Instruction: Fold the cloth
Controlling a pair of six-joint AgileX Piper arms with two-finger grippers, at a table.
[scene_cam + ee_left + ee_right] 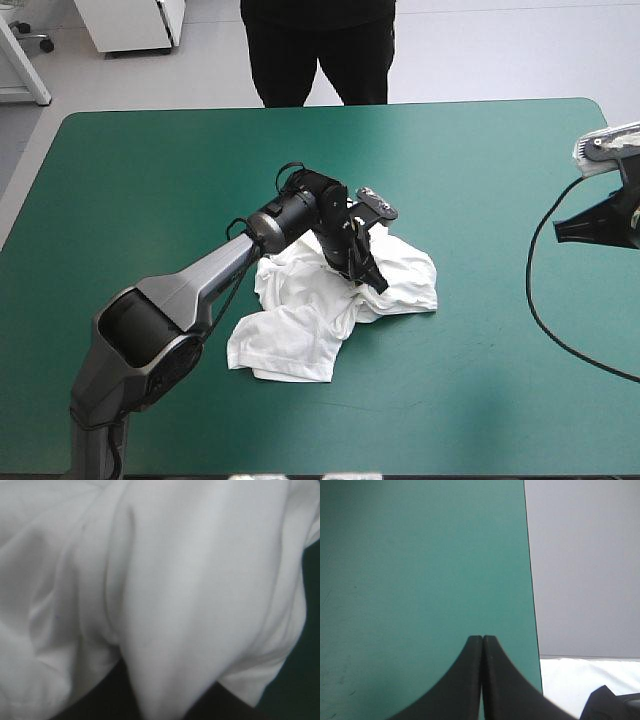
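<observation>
T-shirt [300, 330] — crumpled heap, ctr of frame. Left gripper [372, 275] sits down in it, pinched on a fold: first grab. Right gripper [483, 637] closed, empty, far right. Next — lift & spread flat, prob. needs both.

Teal-green-covered table [150, 180] with rounded far corners, on a pale grey floor [480, 50] under even, diffuse light. Beyond the far left corner stands a white cabinet [130, 22]; left of it are a slanted white frame leg [25, 65] and a black caster [45, 42]. In the right wrist view, the table's straight edge meets the same floor.
</observation>
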